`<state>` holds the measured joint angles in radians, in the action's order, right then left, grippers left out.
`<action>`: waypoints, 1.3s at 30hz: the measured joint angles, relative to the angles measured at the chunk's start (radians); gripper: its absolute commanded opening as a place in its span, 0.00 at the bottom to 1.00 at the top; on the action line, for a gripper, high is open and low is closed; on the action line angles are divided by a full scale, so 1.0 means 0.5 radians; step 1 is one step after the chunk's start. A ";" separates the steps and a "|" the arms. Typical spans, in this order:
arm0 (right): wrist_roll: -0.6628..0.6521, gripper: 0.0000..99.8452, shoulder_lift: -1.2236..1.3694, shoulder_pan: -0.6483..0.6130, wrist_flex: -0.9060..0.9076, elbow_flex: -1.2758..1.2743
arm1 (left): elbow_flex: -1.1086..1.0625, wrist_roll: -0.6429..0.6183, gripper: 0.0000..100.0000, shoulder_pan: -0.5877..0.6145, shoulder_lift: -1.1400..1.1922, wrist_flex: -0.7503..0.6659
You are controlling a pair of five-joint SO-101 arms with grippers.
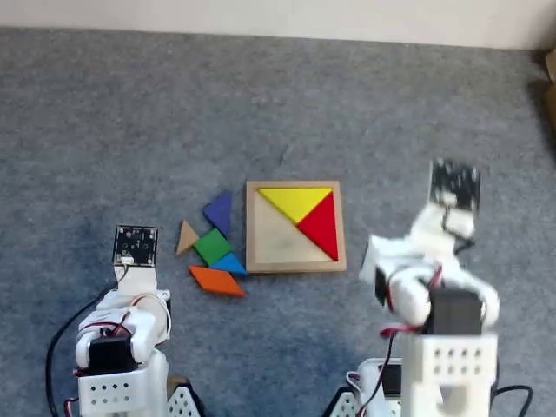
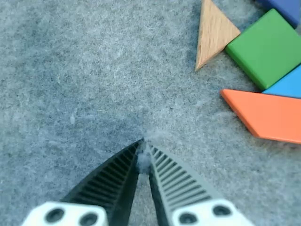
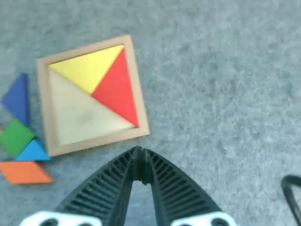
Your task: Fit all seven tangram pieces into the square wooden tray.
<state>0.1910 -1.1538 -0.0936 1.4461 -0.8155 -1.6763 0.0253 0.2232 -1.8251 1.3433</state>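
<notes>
Clearly my left end effector (image 2: pixel 143 149), tips pinched together, is nearer the 5 loose pieces (image 1: pixel 213 248) beside the tray (image 1: pixel 295 268); the orange parallelogram (image 2: pixel 268 115) runs its long axis roughly parallel to the tray's near edge.

Grey felt-covered table (image 1: pixel 104 113). Lying directly on it: tray (image 1: pixel 295 267), mid-table. In the high view, a close cluster lies just left of the tray: dark blue triangle (image 1: pixel 219 211), wooden triangle (image 1: pixel 185 237), green square (image 1: pixel 212 246), light blue triangle (image 1: pixel 228 263), orange parallelogram (image 1: pixel 217 280).
</notes>
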 measured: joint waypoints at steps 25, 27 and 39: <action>-0.061 0.00 -1.338 0.295 -0.206 -1.424 | 0.000 0.000 0.00 0.000 0.000 0.000; -0.061 0.00 -1.326 0.295 -0.249 -1.498 | 0.000 0.000 0.00 0.000 0.000 0.000; -0.061 0.00 -1.313 0.295 -0.577 -1.715 | 0.000 0.000 0.00 0.000 0.000 0.000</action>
<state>0.1603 -1.8105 0.0537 1.1577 -1.6732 -1.6763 0.0253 0.2232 -1.8251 1.3433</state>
